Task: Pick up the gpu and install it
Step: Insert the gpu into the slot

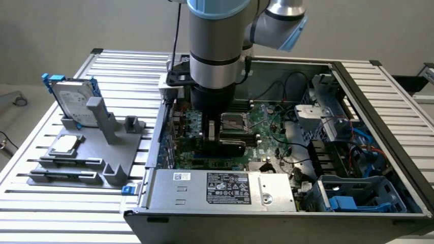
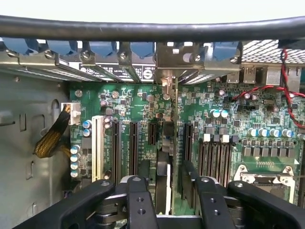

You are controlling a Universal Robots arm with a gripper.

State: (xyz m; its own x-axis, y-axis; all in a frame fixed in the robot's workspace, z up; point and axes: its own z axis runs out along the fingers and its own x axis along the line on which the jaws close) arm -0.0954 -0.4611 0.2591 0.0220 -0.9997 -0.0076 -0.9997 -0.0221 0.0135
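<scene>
The gpu stands on edge in a slot of the green motherboard, inside the open computer case. In the wrist view I see it edge-on, running up to its silver end bracket at the case's rear wall. In the exterior view its black cooler shows just under the arm. My gripper straddles the card from above, open, with a gap between each black finger and the card. The gripper sits low inside the case.
A silver hard drive with blue rails and a small square chip rest on a grey fixture at the exterior view's left. The case also holds a power supply, CPU socket, cables and a blue drive cage.
</scene>
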